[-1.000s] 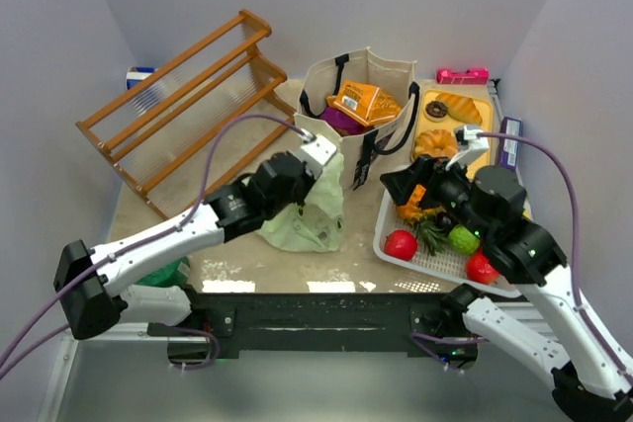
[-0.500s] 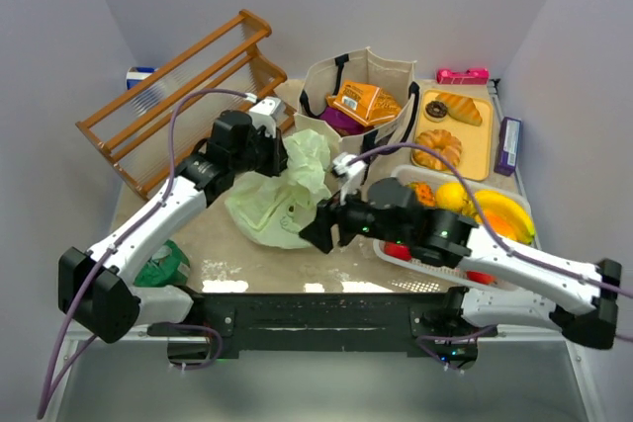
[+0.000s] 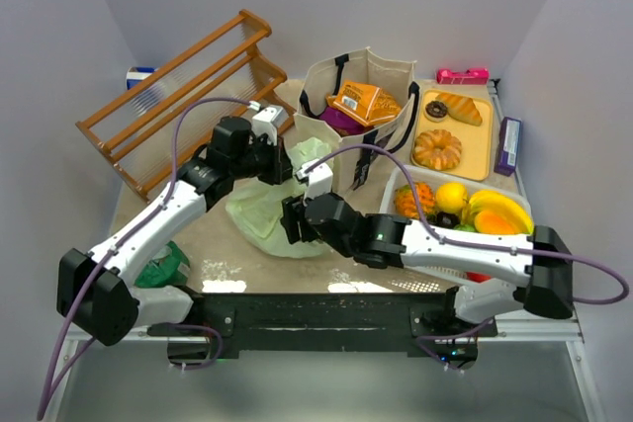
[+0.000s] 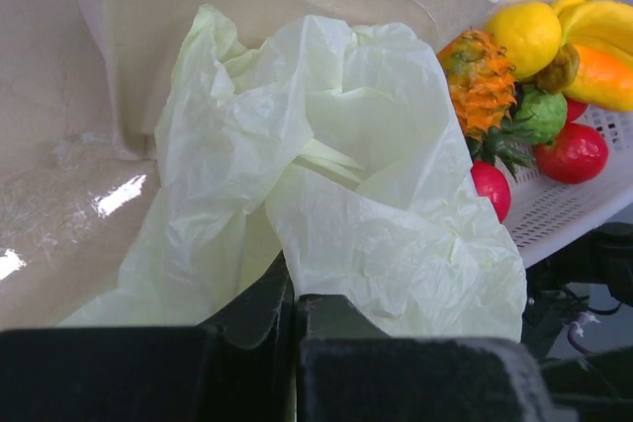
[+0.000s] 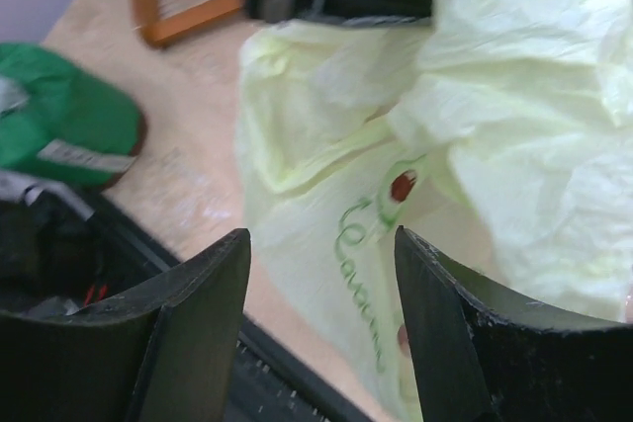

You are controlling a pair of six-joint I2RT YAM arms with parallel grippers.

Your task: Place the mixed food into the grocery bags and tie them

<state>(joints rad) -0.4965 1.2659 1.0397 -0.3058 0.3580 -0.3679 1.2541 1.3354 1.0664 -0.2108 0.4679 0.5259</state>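
Note:
The pale green plastic bag [image 3: 267, 210] lies crumpled on the table in front of the beige canvas tote [image 3: 386, 81]. My left gripper [image 3: 274, 160] is shut on a fold at the bag's top; the left wrist view shows its jaws [image 4: 293, 294] pinching the thin plastic [image 4: 366, 175]. My right gripper [image 3: 290, 221] is open and empty, its fingers either side of the bag's printed lower side [image 5: 396, 234]. An orange packet [image 3: 364, 101] and a purple one [image 3: 336, 121] sit in the tote. A yellow banana [image 3: 499, 207] lies in the white mesh basket [image 3: 396, 177].
A wooden rack [image 3: 188, 86] stands at the back left. A yellow tray [image 3: 465, 135] with donuts and bread lies at the back right. A dark green bundle [image 3: 163, 264] sits at the near left edge. The basket also holds a pineapple [image 3: 413, 200] and other fruit.
My right arm has swung left from the basket to the bag's near side. My left gripper has kept hold of the bag's top.

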